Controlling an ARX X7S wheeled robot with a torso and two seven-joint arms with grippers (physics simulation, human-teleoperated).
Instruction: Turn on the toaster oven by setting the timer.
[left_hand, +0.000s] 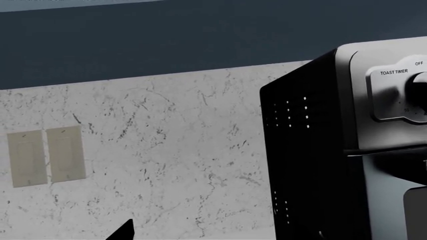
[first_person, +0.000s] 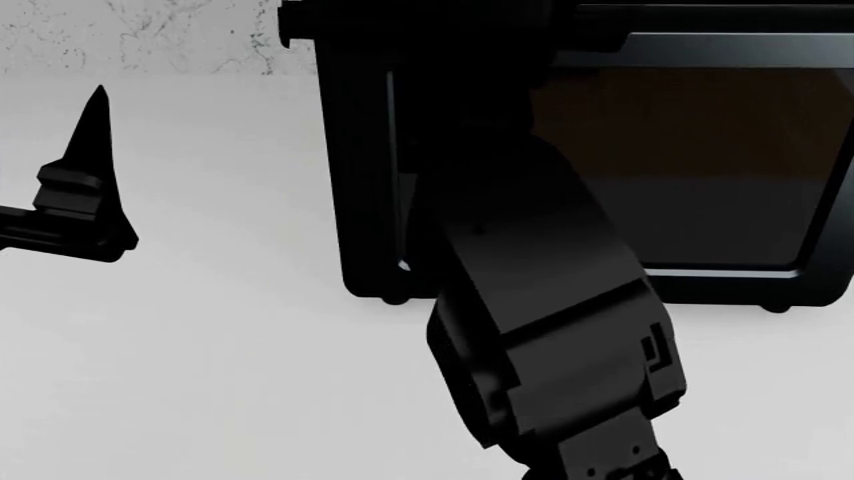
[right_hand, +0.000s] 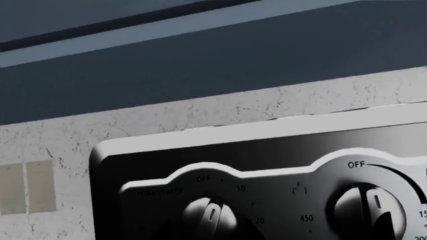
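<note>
Toaster oven (first_person: 694, 170): black box on the pale counter (first_person: 227, 380), straight ahead of my right arm, which reaches up across its dark glass door.
Timer knob (right_hand: 210, 216): in the right wrist view, just ahead of my right pincer; marked TOAST TIMER, its pointer slightly past the OFF mark, toward the 10. I judge it not yet properly set.
Temperature knob (right_hand: 369, 210): beside the timer knob, farther along the same silver strip; its pointer stands near OFF.
Step in hand: the approach to the timer knob, as I judge it.
Next move: I close on that knob squarely and twist it toward the numbers.
Right pincer: its dark fingertips show apart at the bottom edge of the right wrist view, so I judge it open.
Left pincer (first_person: 91, 160): well apart to the oven's side; one pointed finger shows, state unclear.
Left wrist view alone: the oven's vented side wall and two wall plates (left_hand: 45, 156) on the marbled backsplash (left_hand: 167, 150).
Head view alone: the door and small feet; the knobs lie outside it.
</note>
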